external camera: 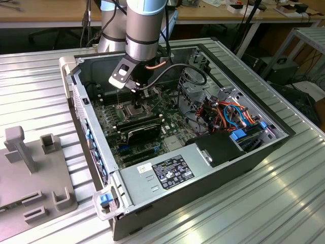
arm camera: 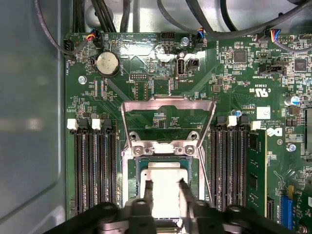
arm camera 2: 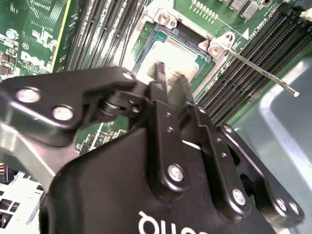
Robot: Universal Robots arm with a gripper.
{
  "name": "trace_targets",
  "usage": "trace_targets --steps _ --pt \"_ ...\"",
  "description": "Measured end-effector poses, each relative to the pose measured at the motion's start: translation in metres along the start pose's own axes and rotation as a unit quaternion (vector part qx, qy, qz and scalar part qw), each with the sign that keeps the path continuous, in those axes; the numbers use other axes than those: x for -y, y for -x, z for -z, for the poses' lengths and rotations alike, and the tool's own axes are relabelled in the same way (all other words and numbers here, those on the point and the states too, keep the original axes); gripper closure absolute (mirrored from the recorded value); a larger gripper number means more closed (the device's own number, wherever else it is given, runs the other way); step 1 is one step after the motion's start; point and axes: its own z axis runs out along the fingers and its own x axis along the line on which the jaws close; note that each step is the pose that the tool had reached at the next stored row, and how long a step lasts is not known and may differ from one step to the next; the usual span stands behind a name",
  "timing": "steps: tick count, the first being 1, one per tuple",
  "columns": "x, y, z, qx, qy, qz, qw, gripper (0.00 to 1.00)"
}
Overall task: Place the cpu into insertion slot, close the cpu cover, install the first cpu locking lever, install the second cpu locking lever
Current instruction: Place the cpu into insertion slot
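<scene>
Chip [arm camera: 164, 174] seated in its socket [arm camera: 127, 183] — cover [arm camera: 168, 102] raised, levers [arm camera 2: 263, 75] not yet latched — hand [arm camera: 165, 188] hovers above, fingers [arm camera: 147, 191] slightly apart.

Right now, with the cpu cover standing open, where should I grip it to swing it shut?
Probably the free crossbar of the cpu cover, the edge opposite its hinge. The frame is thin with a cut-out middle and stands raised off the board, so pinch that bar across its thickness, coming from above.
</scene>
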Motion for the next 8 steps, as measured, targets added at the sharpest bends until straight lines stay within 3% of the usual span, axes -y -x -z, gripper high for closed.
trace_targets --steps 1,3,8 --pt "0.0000 0.0000 0.0000 0.0000 0.0000 0.000 1.00000 0.77" --pt "0.0000 0.0000 0.0000 0.0000 0.0000 0.000 1.00000 0.89" --pt "0.0000 0.0000 0.0001 0.0000 0.0000 0.000 1.00000 0.89"
